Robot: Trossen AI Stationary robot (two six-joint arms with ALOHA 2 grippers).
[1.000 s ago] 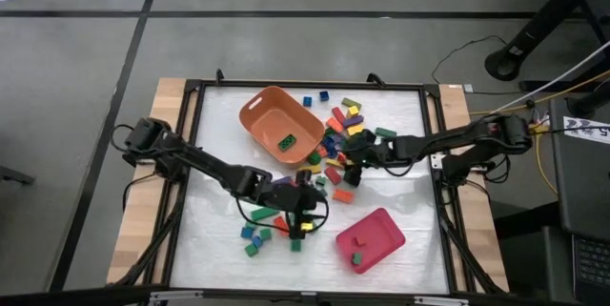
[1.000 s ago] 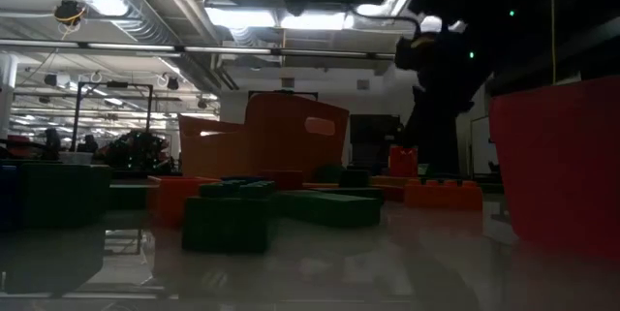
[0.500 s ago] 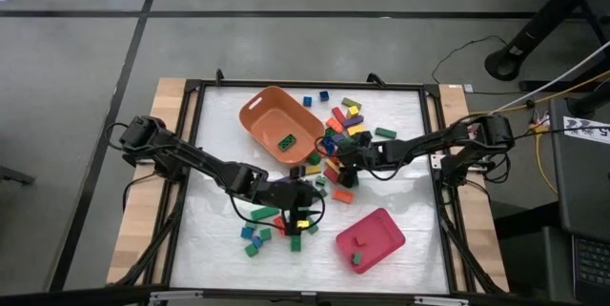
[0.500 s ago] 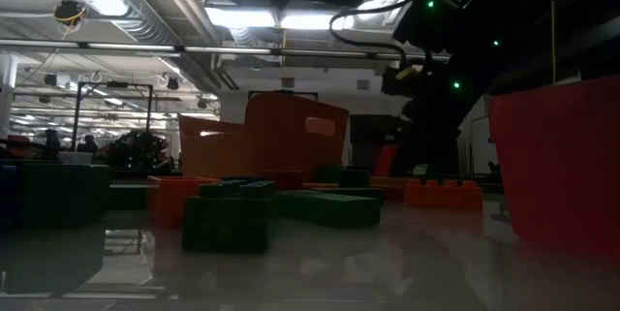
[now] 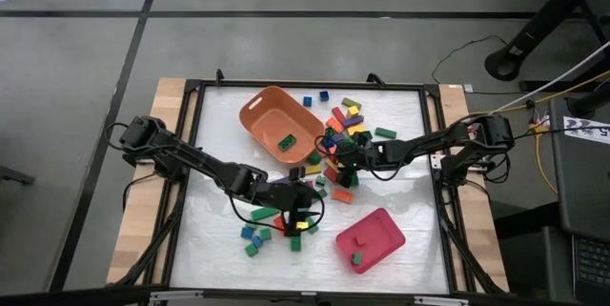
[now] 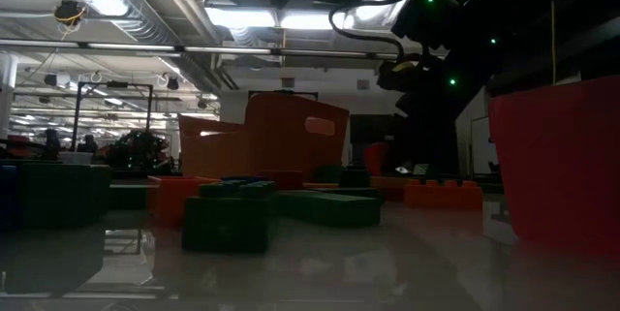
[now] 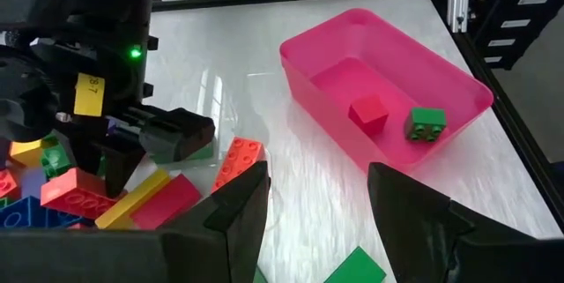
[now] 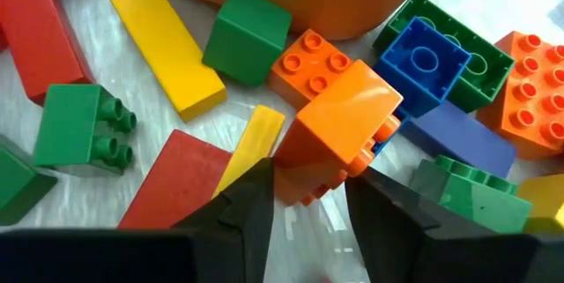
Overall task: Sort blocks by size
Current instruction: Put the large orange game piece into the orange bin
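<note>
Here the pink tray (image 5: 370, 239) sits nearest the table's (image 5: 400, 201) front edge, toward the right front corner, holding a small red block (image 7: 367, 112) and a small green block (image 7: 427, 123) side by side. Left of it, along the front, loose green and blue blocks (image 5: 255, 236) lie scattered. Just behind them the left gripper (image 5: 303, 213) hangs high over the table's middle front; its fingers (image 7: 240, 202) stand apart with nothing between them, and the white tabletop shows in the gap.

Farther back, at the table's centre, the right gripper (image 5: 335, 166) reaches in from the right edge into the main heap of blocks (image 5: 340, 134). Its fingers (image 8: 251, 202) are closed against the sides of an orange block (image 8: 342, 129), which sits tilted above the surface, with a yellow long block (image 8: 166, 45), a red long block (image 8: 174, 182), green blocks and a blue block crowded round it.

Behind and left of the heap, toward the back edge, the orange tub (image 5: 280, 123) rests at an angle with one green block (image 5: 286, 141) inside. A few more blocks lie near the back edge, right of the tub.
</note>
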